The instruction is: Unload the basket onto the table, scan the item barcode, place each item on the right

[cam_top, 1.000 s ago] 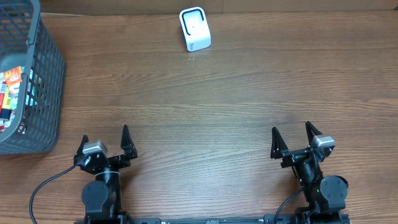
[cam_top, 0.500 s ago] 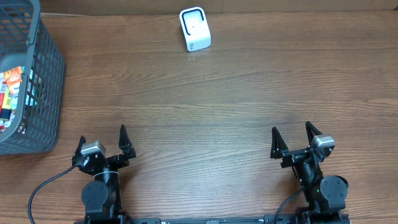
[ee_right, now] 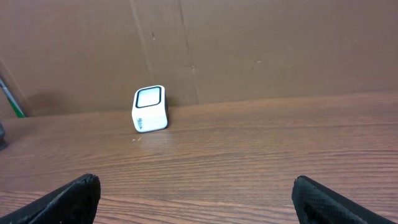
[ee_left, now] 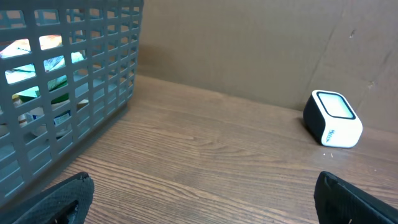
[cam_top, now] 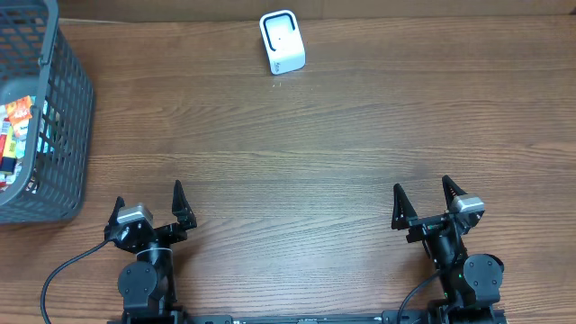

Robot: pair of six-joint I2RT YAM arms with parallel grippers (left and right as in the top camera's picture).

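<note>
Black arms [cam_top: 144, 281]; pointed black claw fingers [cam_top: 180, 198]; silver wrist caps [cam_top: 133, 214]; looping cables [cam_top: 56, 274].

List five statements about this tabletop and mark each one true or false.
1. The scanner stands near the far edge of the table. True.
2. The left gripper is shut on a packet. False: its jaws are open and hold nothing.
3. The basket sits on the robot's left side with colourful items inside. True.
4. The right gripper is touching the scanner. False: it is open at the near edge, well apart from it.
5. A packet lies in front of the scanner. False: the only items that show are in the basket.
</note>
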